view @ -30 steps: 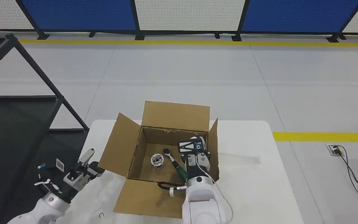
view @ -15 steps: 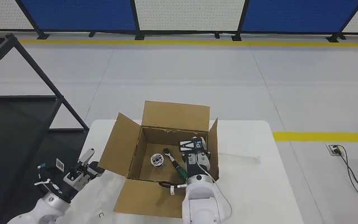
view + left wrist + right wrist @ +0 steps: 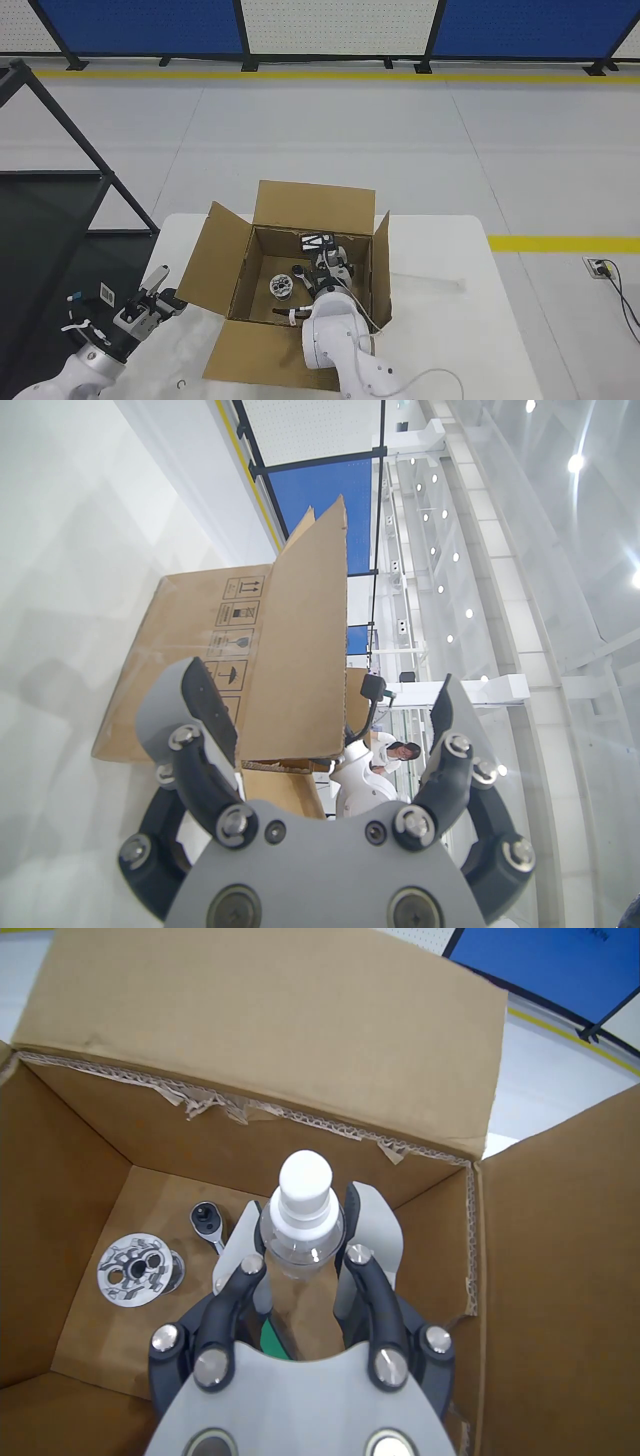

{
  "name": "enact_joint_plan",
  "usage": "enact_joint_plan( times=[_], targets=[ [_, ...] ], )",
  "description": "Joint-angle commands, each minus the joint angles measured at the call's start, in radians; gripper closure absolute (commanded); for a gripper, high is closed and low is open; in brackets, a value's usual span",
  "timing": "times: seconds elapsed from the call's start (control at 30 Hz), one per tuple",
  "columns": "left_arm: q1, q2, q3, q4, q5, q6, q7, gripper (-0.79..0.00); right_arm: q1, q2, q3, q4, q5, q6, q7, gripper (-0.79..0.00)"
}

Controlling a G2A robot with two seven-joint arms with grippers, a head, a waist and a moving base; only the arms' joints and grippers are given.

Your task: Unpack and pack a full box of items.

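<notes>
An open cardboard box (image 3: 312, 208) (image 3: 280, 1043) stands in the middle of the white table (image 3: 440, 330). My right gripper (image 3: 302, 1218) (image 3: 322, 262) is inside it, shut on a clear bottle (image 3: 300, 1233) with a white cap (image 3: 306, 1175). On the box floor lie a metal spool (image 3: 135, 1270) (image 3: 283, 286) and a ratchet wrench (image 3: 206, 1222) (image 3: 302, 275) with a green handle. My left gripper (image 3: 325, 710) (image 3: 150, 295) stands open with nothing in it, at the table's left edge, facing the box's outer side (image 3: 210, 640).
The box flaps (image 3: 215, 260) spread out to the left, front and right. A black frame (image 3: 90, 170) stands left of the table. White table surface lies to the right of the box.
My right arm has shifted left inside the box, toward its middle, with the bottle in its gripper. The left arm has not moved.
</notes>
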Motion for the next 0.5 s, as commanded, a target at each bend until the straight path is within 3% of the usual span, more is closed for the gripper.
enact_joint_plan(
  times=[0.0, 0.27, 0.3, 0.33, 0.37, 0.4, 0.47],
  targets=[
    [0.000, 0.000, 0.000, 0.000, 0.000, 0.000, 0.000, -0.785, 0.010, -0.005, 0.000, 0.027, 0.004, 0.006, 0.007, 0.000],
    [0.000, 0.000, 0.000, 0.000, 0.000, 0.000, 0.000, -0.785, 0.053, -0.024, 0.025, 0.128, 0.058, 0.009, 0.000, 0.000],
    [0.000, 0.000, 0.000, 0.000, 0.000, 0.000, 0.000, -0.785, 0.060, -0.026, 0.030, 0.142, 0.068, 0.007, -0.005, -0.065],
    [0.000, 0.000, 0.000, 0.000, 0.000, 0.000, 0.000, -0.785, 0.065, -0.028, 0.033, 0.157, 0.077, 0.002, -0.007, -0.265],
    [0.000, 0.000, 0.000, 0.000, 0.000, 0.000, 0.000, -0.785, 0.073, -0.031, 0.038, 0.173, 0.085, 0.000, -0.011, -0.379],
    [0.000, 0.000, 0.000, 0.000, 0.000, 0.000, 0.000, -0.785, 0.075, -0.032, 0.039, 0.179, 0.089, 0.000, -0.013, -0.739],
    [0.000, 0.000, 0.000, 0.000, 0.000, 0.000, 0.000, -0.785, 0.080, -0.036, 0.042, 0.192, 0.098, 0.001, -0.021, -0.785]
  ],
)
